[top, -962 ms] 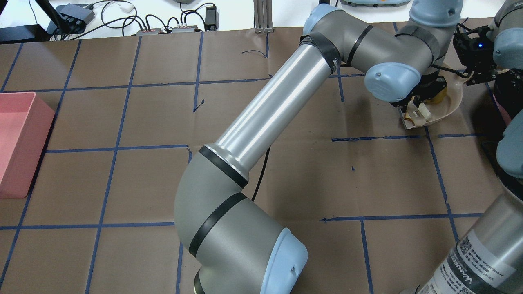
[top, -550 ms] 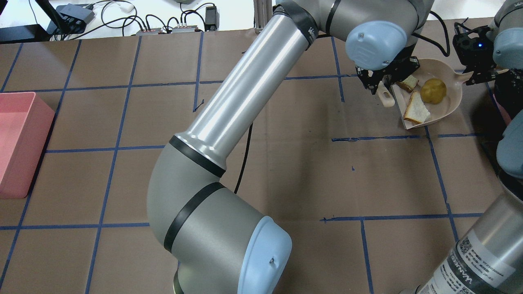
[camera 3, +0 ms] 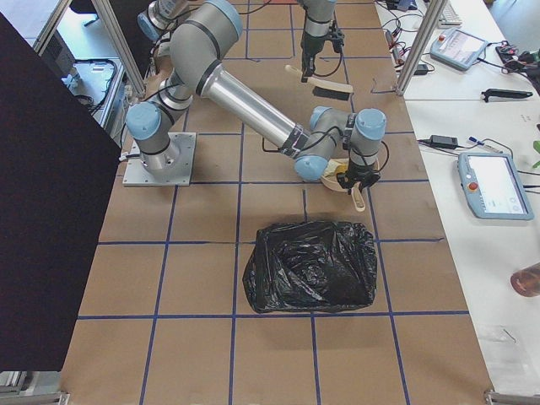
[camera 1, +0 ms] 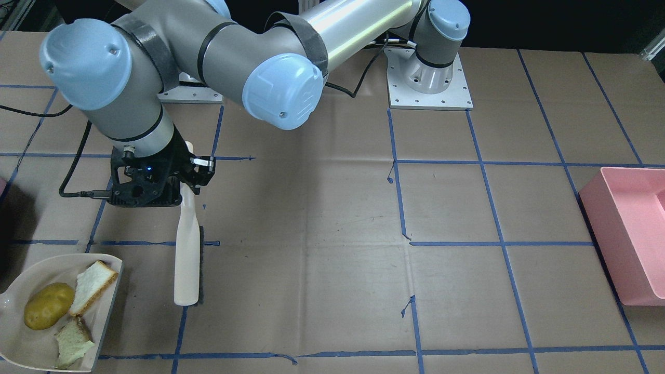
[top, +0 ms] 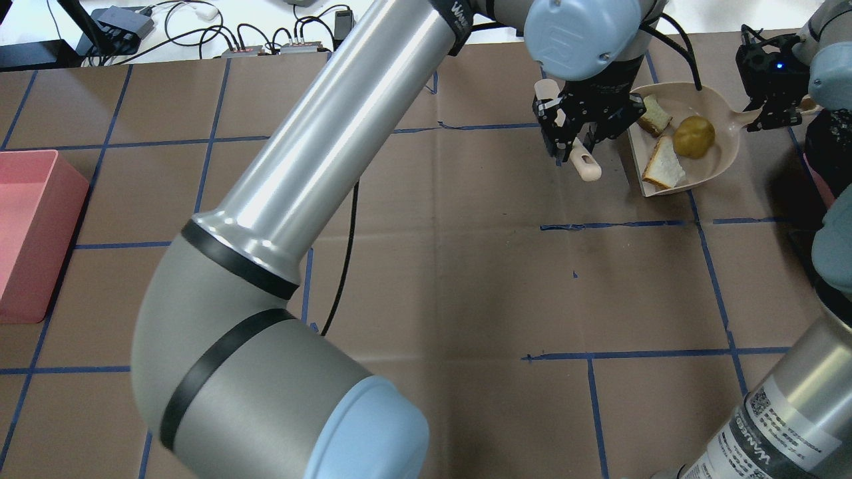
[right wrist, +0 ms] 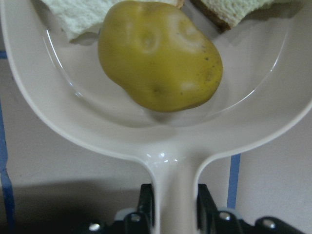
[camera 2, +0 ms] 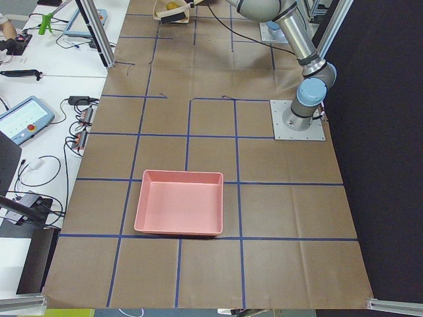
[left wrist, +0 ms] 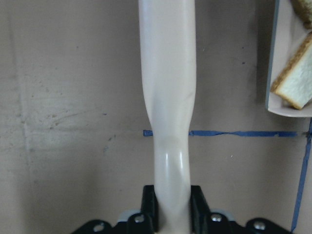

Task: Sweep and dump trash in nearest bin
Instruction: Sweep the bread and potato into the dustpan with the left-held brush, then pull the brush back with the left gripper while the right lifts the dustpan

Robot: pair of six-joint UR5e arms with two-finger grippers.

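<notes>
The trash lies in a cream dustpan (top: 722, 159): a yellow-brown potato (top: 693, 136) and two bread pieces (top: 663, 171) (top: 654, 114). The front view shows the potato (camera 1: 49, 305) and bread (camera 1: 92, 279) in the pan too. My right gripper (top: 772, 100) is shut on the dustpan's handle (right wrist: 173, 165), with the potato (right wrist: 158, 53) just ahead of it. My left gripper (top: 576, 130) is shut on the cream brush (camera 1: 188, 259), held just left of the pan's open edge. The brush runs up the middle of the left wrist view. The bin shows only as a pink sliver (top: 820, 176) at the right edge.
A large pink tub (top: 33, 226) stands at the table's far left end, far from both grippers. A black bag (camera 3: 310, 266) bulges on the table beside the right arm. My left arm's long links span the middle of the table. Cables and boxes lie beyond the far edge.
My left gripper has drawn the brush off the dustpan toward the left and far side, which uncovered the trash. The dustpan has shifted slightly toward the far edge.
</notes>
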